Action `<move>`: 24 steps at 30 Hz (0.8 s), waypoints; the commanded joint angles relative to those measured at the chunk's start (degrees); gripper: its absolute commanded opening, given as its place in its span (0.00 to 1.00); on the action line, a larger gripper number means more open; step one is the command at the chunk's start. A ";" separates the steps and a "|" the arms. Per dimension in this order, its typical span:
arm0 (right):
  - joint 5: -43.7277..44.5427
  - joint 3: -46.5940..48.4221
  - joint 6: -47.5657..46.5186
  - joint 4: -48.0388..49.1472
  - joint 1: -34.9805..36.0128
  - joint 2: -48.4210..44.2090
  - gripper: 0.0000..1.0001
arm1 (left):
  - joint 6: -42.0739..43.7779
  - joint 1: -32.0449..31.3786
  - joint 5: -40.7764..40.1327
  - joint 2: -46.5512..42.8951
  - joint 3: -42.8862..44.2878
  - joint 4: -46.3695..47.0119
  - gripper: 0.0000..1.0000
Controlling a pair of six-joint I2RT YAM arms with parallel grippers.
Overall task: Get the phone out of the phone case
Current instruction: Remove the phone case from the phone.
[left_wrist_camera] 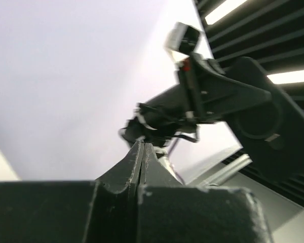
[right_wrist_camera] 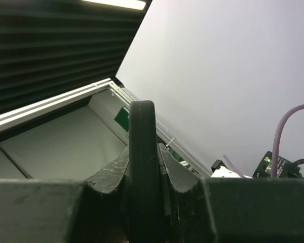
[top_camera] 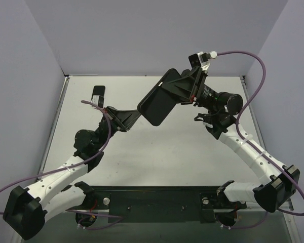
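From above, the right tool (top_camera: 182, 91) grips the phone case (top_camera: 157, 104) up in the air. The left tool (top_camera: 133, 116), shut on nothing, sits well below the case.

Left wrist: the case is ahead, up high.

Right wrist: the fingers (right_wrist_camera: 109, 174) pinch its thin edge. It looks stiff, smooth, maybe slippery, so peel at a corner. The phone probably sits inside.

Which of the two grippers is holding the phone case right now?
The right gripper: it is clamped on the phone case, held up above the table. The left gripper is shut on nothing, its jaws pressed together.
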 commanded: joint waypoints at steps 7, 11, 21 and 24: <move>5.72 1.20 -26.89 -31.51 -3.63 -14.96 0.00 | 21.43 -1.58 4.81 -8.15 6.27 -16.91 0.61; 14.95 -1.07 -33.42 -37.05 -2.49 -17.88 0.00 | 26.01 -6.05 3.85 -8.86 6.97 -13.58 0.66; 20.93 -3.36 -37.03 -38.28 -1.35 -18.06 0.00 | 26.10 -11.07 0.15 -2.54 9.60 -1.89 0.83; 21.38 -3.71 -37.03 -37.84 -1.00 -17.71 0.00 | 26.45 -11.86 0.50 -0.77 11.01 -2.40 0.82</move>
